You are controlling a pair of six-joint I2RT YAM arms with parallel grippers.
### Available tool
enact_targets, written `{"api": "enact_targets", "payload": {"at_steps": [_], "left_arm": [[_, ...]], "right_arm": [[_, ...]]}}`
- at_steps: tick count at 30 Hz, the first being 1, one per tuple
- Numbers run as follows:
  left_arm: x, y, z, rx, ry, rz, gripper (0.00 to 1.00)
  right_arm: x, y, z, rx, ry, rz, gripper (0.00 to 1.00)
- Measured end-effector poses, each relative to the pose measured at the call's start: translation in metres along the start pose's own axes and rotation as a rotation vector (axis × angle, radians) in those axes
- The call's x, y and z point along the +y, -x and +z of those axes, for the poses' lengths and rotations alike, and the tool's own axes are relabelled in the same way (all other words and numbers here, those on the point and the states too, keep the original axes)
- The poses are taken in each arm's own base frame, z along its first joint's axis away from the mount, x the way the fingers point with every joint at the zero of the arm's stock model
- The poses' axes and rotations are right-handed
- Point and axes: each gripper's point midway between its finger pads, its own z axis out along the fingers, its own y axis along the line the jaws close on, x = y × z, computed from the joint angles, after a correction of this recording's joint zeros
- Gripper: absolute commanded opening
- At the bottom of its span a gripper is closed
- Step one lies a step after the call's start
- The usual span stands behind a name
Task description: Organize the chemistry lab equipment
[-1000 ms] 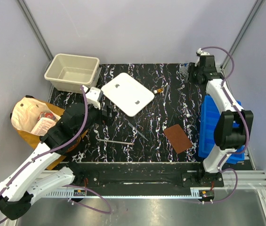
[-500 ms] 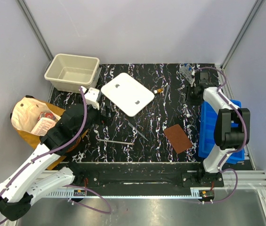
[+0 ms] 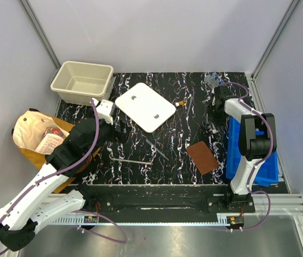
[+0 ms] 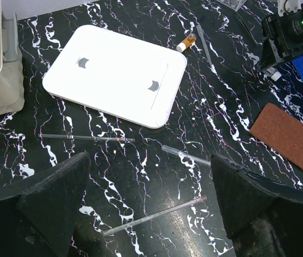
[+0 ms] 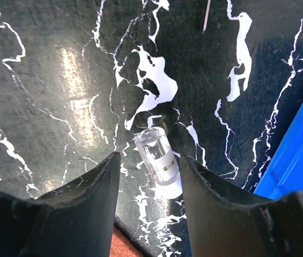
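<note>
Since a second ago the right end effector (image 5: 150, 156) has swung from the upper right corner down to mid-right of the overhead frame. It hovers half-open and grips nothing. Its dark fingers stand either side of a small clear cylindrical vial (image 5: 159, 160) with a white band. That vial lies on the glossy black, white-veined tabletop (image 5: 44, 80), near the smooth blue bin (image 5: 301, 134). I see the left end effector (image 4: 150, 160) unmoved, spread fully wide and empty. A slim clear pipette (image 4: 186, 156) and a thin glass rod (image 4: 87, 138) lie mid-frame in its view.
</note>
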Motion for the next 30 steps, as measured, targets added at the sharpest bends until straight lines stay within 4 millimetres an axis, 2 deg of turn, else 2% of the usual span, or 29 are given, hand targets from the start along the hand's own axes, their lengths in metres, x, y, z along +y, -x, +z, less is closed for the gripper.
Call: {"api": "enact_targets", "payload": {"at_steps": [5, 12, 21, 23, 26, 30], "left_arm": [[0.000, 0.000, 0.000, 0.000, 0.000, 0.000, 0.99], [0.000, 0.000, 0.000, 0.001, 0.000, 0.003, 0.99], [0.000, -0.005, 0.005, 0.021, 0.003, 0.008, 0.99], [0.000, -0.005, 0.006, 0.024, 0.004, 0.008, 0.99], [-0.001, -0.007, 0.008, 0.030, 0.005, 0.009, 0.99], [-0.002, -0.007, 0.016, 0.064, 0.013, 0.001, 0.99]], "right_arm": [[-0.004, -0.008, 0.009, 0.032, -0.037, -0.021, 0.43], [-0.005, -0.010, 0.009, 0.039, -0.062, -0.040, 0.30], [-0.001, -0.008, 0.005, 0.025, -0.055, -0.028, 0.25], [0.003, -0.002, -0.007, -0.009, -0.036, -0.007, 0.24], [0.009, 0.013, -0.039, -0.102, -0.003, 0.032, 0.22], [0.010, 0.045, -0.101, -0.293, 0.032, 0.110, 0.23]]}}
